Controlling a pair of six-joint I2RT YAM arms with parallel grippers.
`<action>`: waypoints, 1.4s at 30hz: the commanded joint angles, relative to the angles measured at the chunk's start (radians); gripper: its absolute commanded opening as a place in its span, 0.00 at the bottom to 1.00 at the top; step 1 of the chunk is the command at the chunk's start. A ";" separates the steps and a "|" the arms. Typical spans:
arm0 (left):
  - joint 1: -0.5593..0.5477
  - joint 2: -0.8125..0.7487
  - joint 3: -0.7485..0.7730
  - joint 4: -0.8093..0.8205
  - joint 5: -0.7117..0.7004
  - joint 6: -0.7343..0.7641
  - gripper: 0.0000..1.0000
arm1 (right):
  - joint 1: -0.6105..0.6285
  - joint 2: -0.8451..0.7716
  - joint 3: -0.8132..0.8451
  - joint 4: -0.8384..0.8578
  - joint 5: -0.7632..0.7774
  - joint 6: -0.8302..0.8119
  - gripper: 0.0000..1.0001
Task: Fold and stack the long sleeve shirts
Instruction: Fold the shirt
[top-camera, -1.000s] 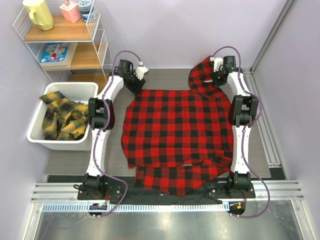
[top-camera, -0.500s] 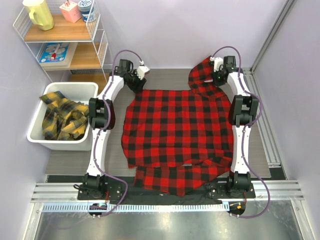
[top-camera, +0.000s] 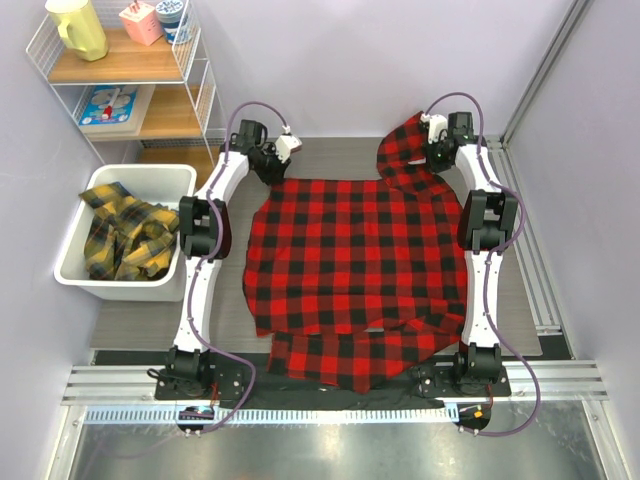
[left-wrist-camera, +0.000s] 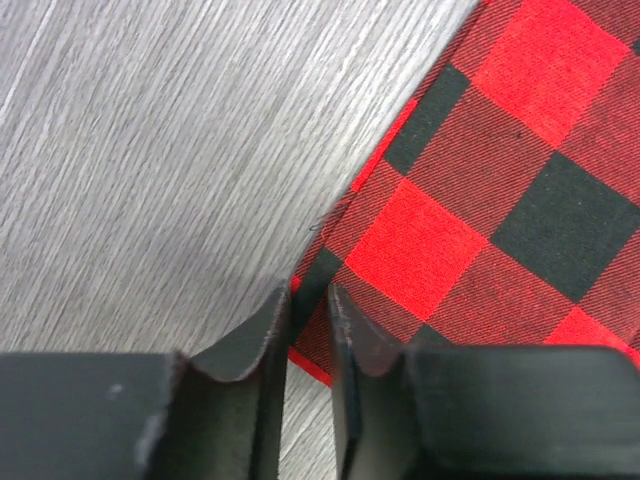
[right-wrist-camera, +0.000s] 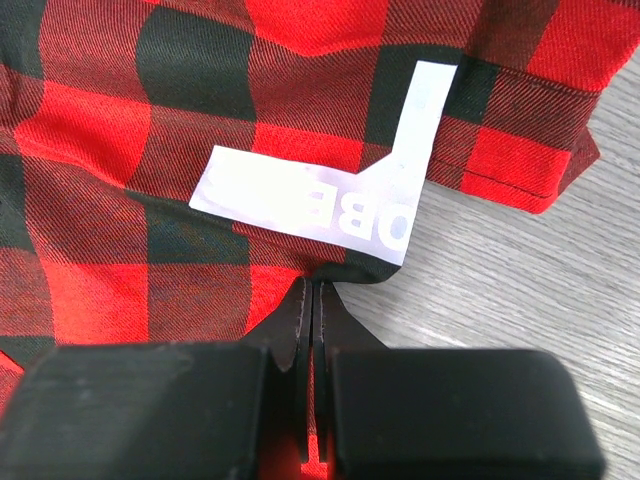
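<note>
The fingers of the left gripper (left-wrist-camera: 307, 293) are seen drawn in to a narrow gap, where a second ago they were held clearly wider. The far left corner of the red-and-black shirt (top-camera: 355, 250) is now caught between them, its hem lying in the gap. A pinch is judged to have just been taken, though how firmly cannot be told. The right gripper (right-wrist-camera: 310, 290) is kept fully closed, as before, on a fold at the shirt's far right corner, just below the white lettering (right-wrist-camera: 330, 200), and that corner is held down at the table (top-camera: 330, 152) top. With both far corners in hand, a fold is judged ready to be begun, the far edge to be lifted and carried toward the near one. The shirt itself is spread flat between the two arms, and its near part reaches as far as the arm bases. Beyond the shirt's far edge only a narrow strip of bare table is left before the back wall, so little room is offered there. Left of the shirt, past the left arm, a white bin (top-camera: 75, 272) holding the yellow-and-black shirts (top-camera: 120, 235) is set well apart. Right of the shirt, the right arm lies along its edge, and a metal rail (top-camera: 535, 260) runs near beyond it. The freest room is judged to lie above the shirt and toward its near edge.
</note>
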 joint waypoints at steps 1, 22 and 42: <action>0.004 0.003 0.035 0.035 0.000 -0.026 0.17 | -0.004 -0.041 0.019 0.033 -0.008 0.012 0.01; 0.041 -0.233 -0.168 0.124 0.130 -0.020 0.00 | -0.053 -0.325 -0.158 0.046 -0.092 0.019 0.01; 0.064 -0.495 -0.450 -0.181 0.232 0.348 0.00 | -0.063 -0.730 -0.640 -0.059 -0.149 -0.074 0.01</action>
